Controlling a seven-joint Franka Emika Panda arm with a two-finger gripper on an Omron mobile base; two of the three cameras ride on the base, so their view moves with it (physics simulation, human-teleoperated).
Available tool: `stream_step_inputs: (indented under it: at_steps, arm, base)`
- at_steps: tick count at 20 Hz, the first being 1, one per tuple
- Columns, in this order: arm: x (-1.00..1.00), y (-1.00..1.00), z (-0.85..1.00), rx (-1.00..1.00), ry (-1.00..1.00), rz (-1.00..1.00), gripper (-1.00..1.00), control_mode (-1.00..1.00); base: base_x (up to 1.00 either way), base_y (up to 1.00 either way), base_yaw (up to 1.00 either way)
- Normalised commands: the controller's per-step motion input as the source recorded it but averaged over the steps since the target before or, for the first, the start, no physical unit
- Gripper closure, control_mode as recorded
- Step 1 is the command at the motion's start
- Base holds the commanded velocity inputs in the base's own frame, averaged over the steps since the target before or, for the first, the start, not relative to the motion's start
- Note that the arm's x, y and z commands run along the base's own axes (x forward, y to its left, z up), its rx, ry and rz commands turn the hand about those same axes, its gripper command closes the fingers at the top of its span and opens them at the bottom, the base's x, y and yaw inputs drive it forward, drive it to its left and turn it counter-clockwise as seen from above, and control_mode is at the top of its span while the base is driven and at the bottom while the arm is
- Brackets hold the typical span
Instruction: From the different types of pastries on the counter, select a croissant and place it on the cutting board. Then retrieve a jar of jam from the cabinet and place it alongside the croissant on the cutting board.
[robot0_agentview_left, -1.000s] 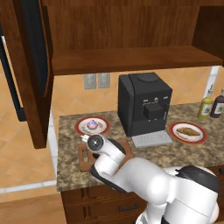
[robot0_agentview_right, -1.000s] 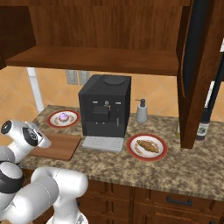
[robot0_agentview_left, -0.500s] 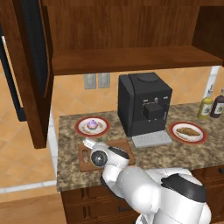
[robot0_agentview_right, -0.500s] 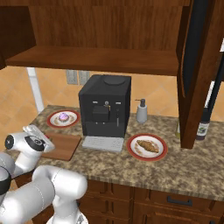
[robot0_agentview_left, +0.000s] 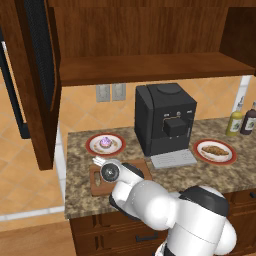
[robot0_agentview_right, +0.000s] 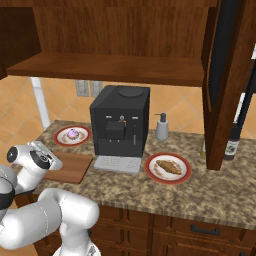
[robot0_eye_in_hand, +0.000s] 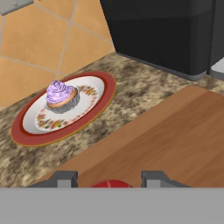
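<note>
Fingers (robot0_eye_in_hand: 107, 178) closed on the jar of jam (robot0_eye_in_hand: 111, 184): the hand view shows its red lid at the bottom edge, between the two dark tips. The hand hangs low over the cutting board (robot0_eye_in_hand: 175, 144), near the board's end toward the cupcake (robot0_eye_in_hand: 61, 95) on its red-rimmed plate (robot0_eye_in_hand: 26, 131).

Croissant (robot0_agentview_right: 168, 167) sits on its own plate (robot0_agentview_right: 150, 172) on the tabletop (robot0_agentview_right: 215, 185), on the far side of the coffee machine (robot0_agentview_right: 120, 127) from the board. So, judging by the layout, the first step of the task looks undone while the jar is already at the board.

Risks:
- Releasing while the jar is not yet down on the wood: a squat jar may tip or roll off toward the cupcake plate.
- Jar set mid-board may leave little room for the croissant beside it.
- The bulky arm hides the board in the left base view; a blind retreat could knock the jar.

View differences:
- Hand view: the lid between the tips, the board surface and the cupcake up close.
- Right base view: croissant and soap dispenser (robot0_agentview_right: 162, 128) clearly.
- Left base view: two bottles (robot0_agentview_left: 241, 121) at the far end and the open cabinet (robot0_agentview_left: 145, 67) shelf.
</note>
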Motion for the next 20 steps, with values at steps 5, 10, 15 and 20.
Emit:
stream_step_inputs:
  at_steps: [5, 10, 15, 20]
  arm:
    - [0.00, 0.10, -0.33, -0.05, 0.05, 0.00, -1.00, -1.00]
    - [0.00, 0.01, -0.25, -0.01, 0.09, 0.00, -1.00, -1.00]
    - [-0.09, 0.00, -0.18, 0.00, 0.06, 0.00, -1.00, -1.00]
    - [-0.09, 0.00, -0.04, 0.00, 0.02, 0.00, -1.00, -1.00]
  base:
    - [0.00, 0.00, 0.00]
    - [0.00, 0.00, 0.00]
    - [0.00, 0.00, 0.00]
    - [0.00, 0.00, 0.00]
